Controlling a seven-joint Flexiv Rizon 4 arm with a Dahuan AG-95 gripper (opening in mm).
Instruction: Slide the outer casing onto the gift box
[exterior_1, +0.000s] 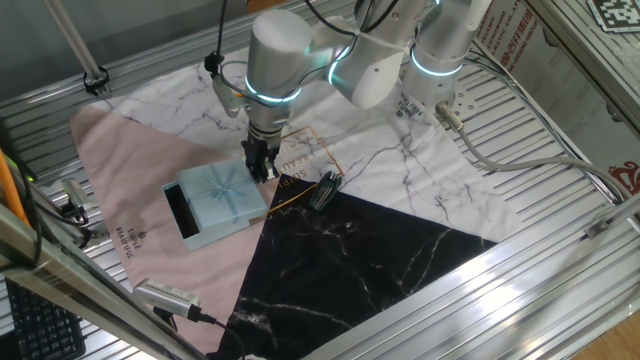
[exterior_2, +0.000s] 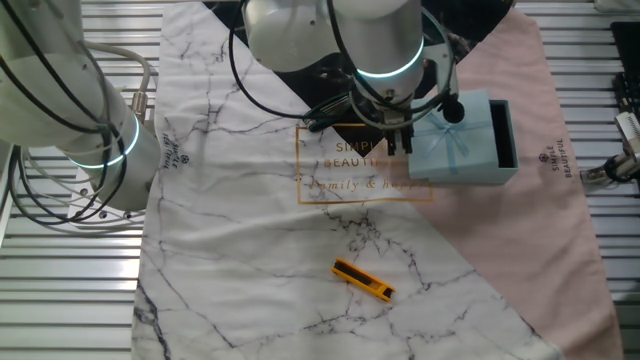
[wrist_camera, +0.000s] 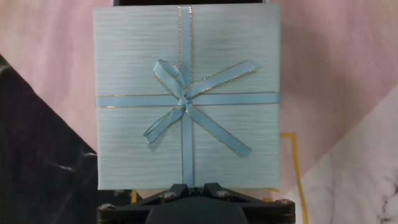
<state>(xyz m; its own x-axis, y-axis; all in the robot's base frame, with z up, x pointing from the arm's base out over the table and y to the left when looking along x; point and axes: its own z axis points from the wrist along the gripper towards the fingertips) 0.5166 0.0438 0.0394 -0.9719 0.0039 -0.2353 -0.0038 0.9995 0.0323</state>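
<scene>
Pale blue outer casing (exterior_1: 222, 191) half-covers the gift box (exterior_1: 183, 215); jaws' state unclear.

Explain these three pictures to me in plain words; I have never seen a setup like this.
A white robot arm works over a table covered by a marble-patterned cloth. Two pictures come from fixed cameras on different sides; the third looks along the gripper. In front of the gripper lies a pale blue sleeve with a bow, slid most of the way over a tray whose black inside still shows at the far end. An orange-and-black tool lies apart. Whether the fingers are open is unclear; they appear to hold nothing.
</scene>
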